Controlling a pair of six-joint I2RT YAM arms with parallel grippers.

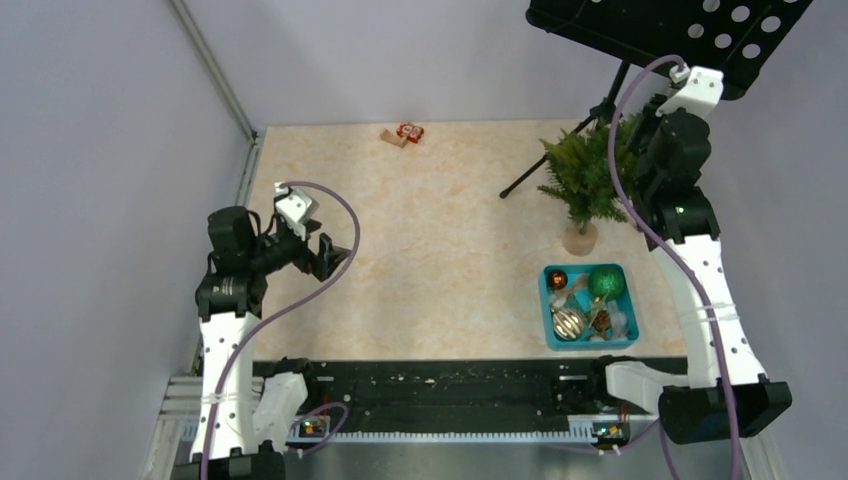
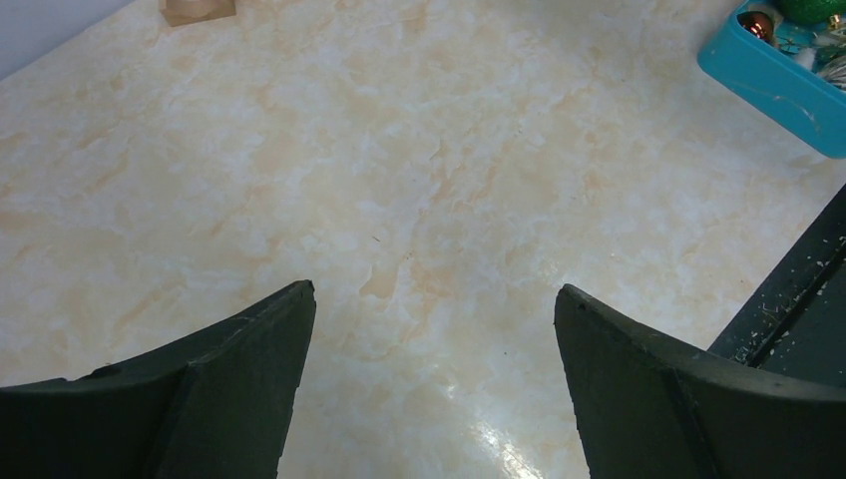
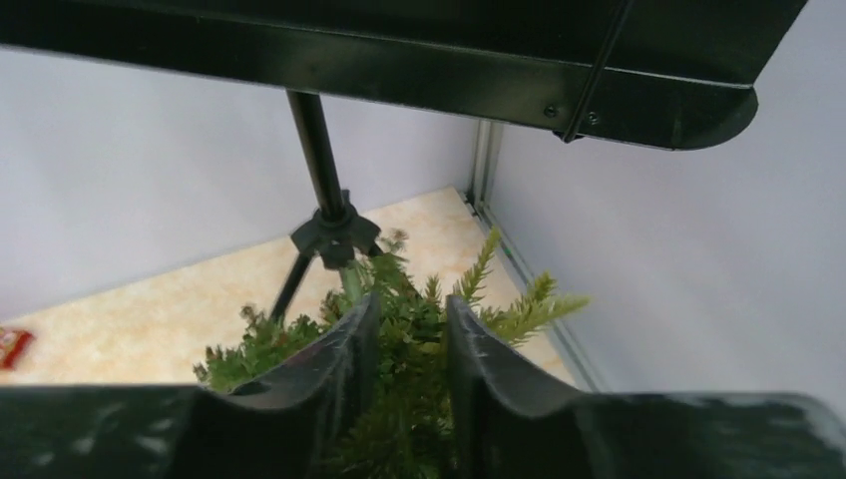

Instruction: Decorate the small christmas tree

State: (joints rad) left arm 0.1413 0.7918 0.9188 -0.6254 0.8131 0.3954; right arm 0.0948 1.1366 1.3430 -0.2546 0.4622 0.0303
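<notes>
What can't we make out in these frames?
Right wrist: whether the right fingers hold anything; small christmas tree needles fill the gap.
Top: those fingers, lost among dark wrist and branches.
Top: red item at the far edge, too small to identify.
Left wrist: blue tray contents, cut off by the corner.

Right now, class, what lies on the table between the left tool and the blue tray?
Nothing: the stretch of table from the left tool to the blue tray is bare marble-patterned surface, as the top external view shows.
</notes>
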